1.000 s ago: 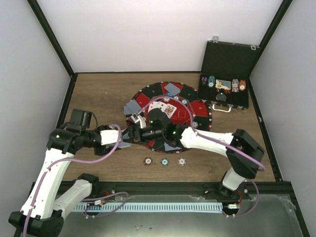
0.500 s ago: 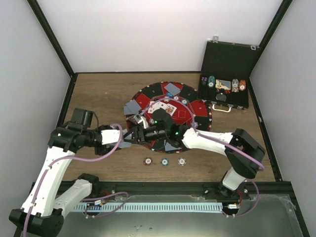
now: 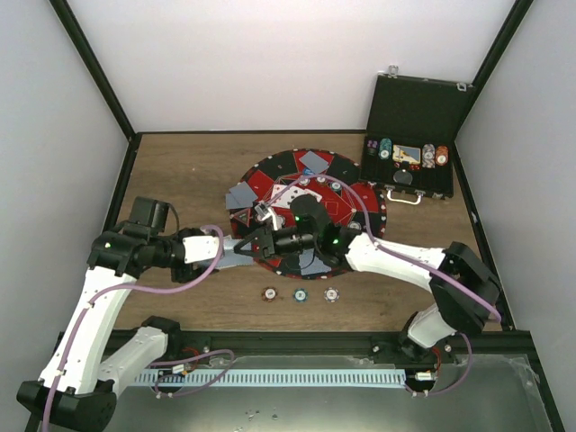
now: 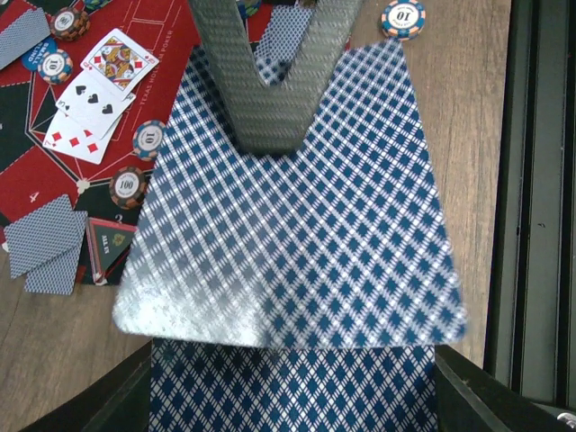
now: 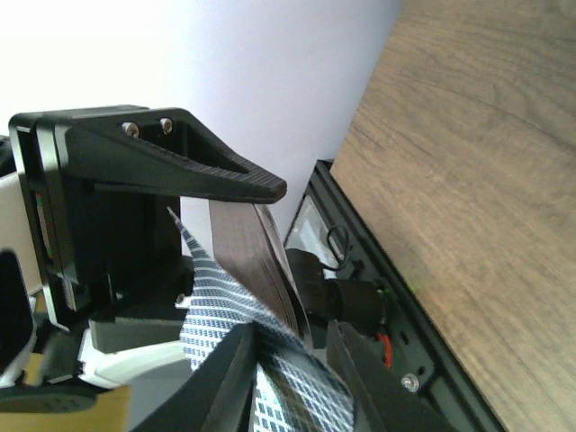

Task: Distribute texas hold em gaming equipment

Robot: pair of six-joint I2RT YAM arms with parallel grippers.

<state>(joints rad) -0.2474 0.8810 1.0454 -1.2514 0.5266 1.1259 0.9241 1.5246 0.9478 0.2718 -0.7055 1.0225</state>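
- Left of centre in the overhead view, at the near-left rim of the large round red-and-black felt mat [image 3: 360,200], the two arms meet nose to nose above the brown wooden table [image 3: 180,171].
- The left gripper [image 3: 225,251] is clamped on a deck of small playing cards with blue-and-white diamond-check backs [image 4: 292,391]. It holds the deck out flat toward the other arm, and those backs nearly fill its wrist view.
- What's new is the right gripper [image 3: 254,243]. A second ago it stood wide open and a little further left. Now it has shifted slightly right and its jaws have drawn most of the way in.
- The top card [image 4: 297,225] runs between the right fingers [image 5: 232,364] in the right wrist view. In the left wrist view it sits fanned forward off the stack.
- A gap shows beside the card, so I can't tell whether the fingers have pinched it yet.
- To my eye this is one card being drawn off for dealing, so the hand-off between the arms looks close.
- Plenty is already out:
  - three face-up white cards [image 4: 90,103] on the mat, at the upper left of the left wrist view;
  - face-down cards at the mat's far edge [image 3: 315,162] and left edge [image 3: 241,196];
  - a striped chip [image 4: 129,186] on the felt;
  - a row of three striped poker chips [image 3: 300,294] on the wood below the mat.
- More chips wait in the open black hinged case [image 3: 418,103] at the upper right.
- The risk I'd watch for is two cards sliding away together.
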